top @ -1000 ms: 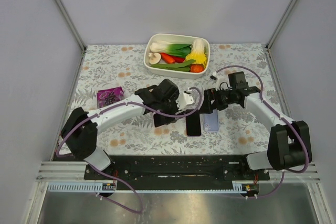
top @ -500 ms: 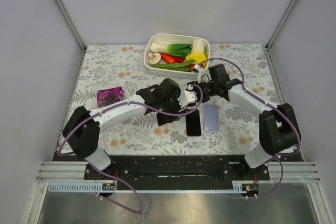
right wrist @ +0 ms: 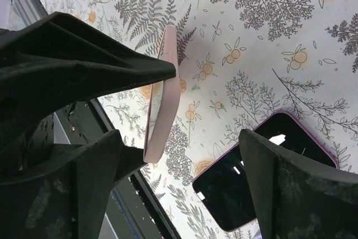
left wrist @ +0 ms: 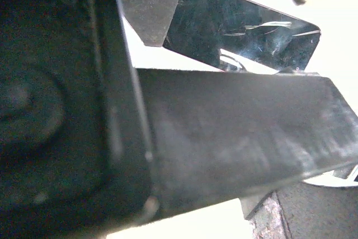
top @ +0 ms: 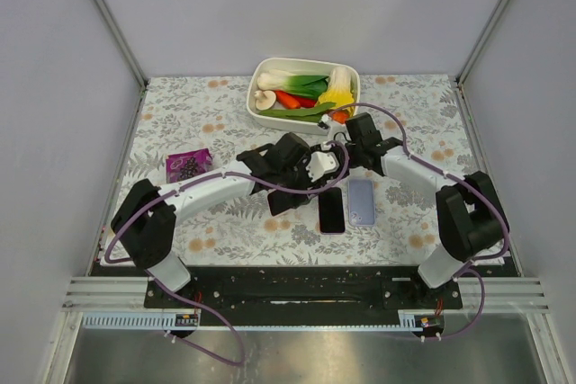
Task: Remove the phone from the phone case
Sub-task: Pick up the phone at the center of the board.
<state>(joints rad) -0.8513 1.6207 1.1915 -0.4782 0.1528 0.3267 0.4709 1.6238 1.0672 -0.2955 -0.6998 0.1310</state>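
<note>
While glossy, bright vegetables (top: 301,96) fill the white rounded dish (top: 251,101), your right gripper (right wrist: 190,141) stands with fingers spread, and your left gripper holds the case.

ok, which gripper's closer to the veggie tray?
Right. The right gripper sits just in front of the vegetable tray; the left gripper is further from it, by the phone.

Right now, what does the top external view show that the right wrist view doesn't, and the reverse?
Top external only: the vegetable tray at the far side and the purple packet on the left. Right wrist only: the thin side edge of the pale case up close, seen past the open right pincer. Both: the dark phone lying on the floral table and the case held up in the left gripper.
</note>
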